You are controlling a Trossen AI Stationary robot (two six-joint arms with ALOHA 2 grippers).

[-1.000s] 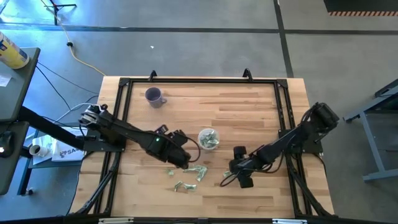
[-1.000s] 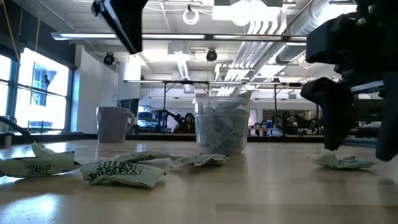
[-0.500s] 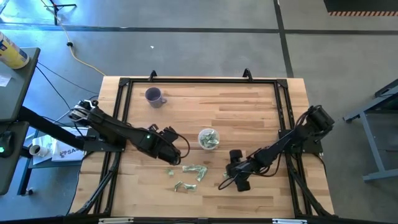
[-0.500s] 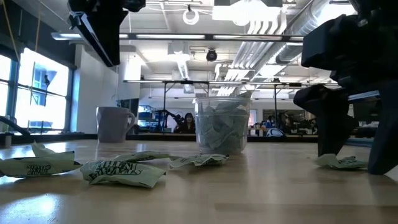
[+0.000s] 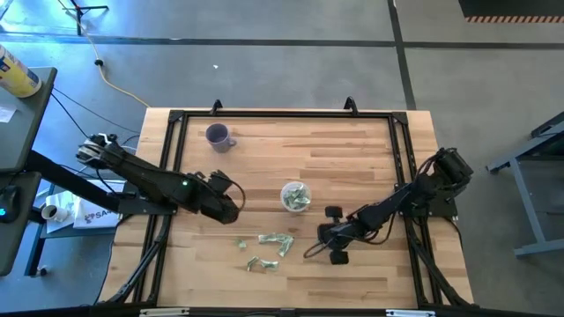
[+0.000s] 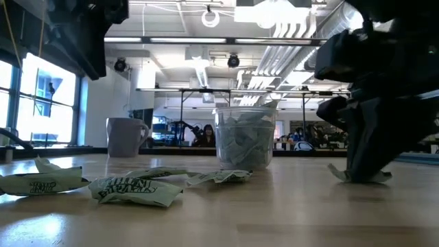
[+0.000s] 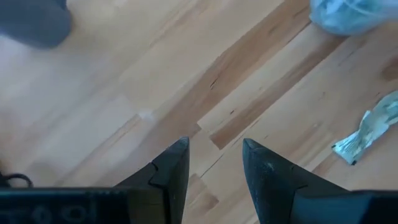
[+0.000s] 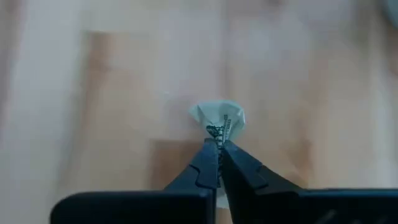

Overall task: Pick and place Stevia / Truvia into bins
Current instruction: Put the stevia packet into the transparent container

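Lifting straight off the bench is advised, since the right pincer pinches one crumpled sachet (cup close by), while the left pincer waits open.

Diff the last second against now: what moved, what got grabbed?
The right gripper closed on a small pale green and white paper sachet lying on the wooden table right of the clear plastic cup, pinching it. The left gripper, open and empty, drew back toward the table's left side. The cup, purple mug and remaining loose sachets stayed put.
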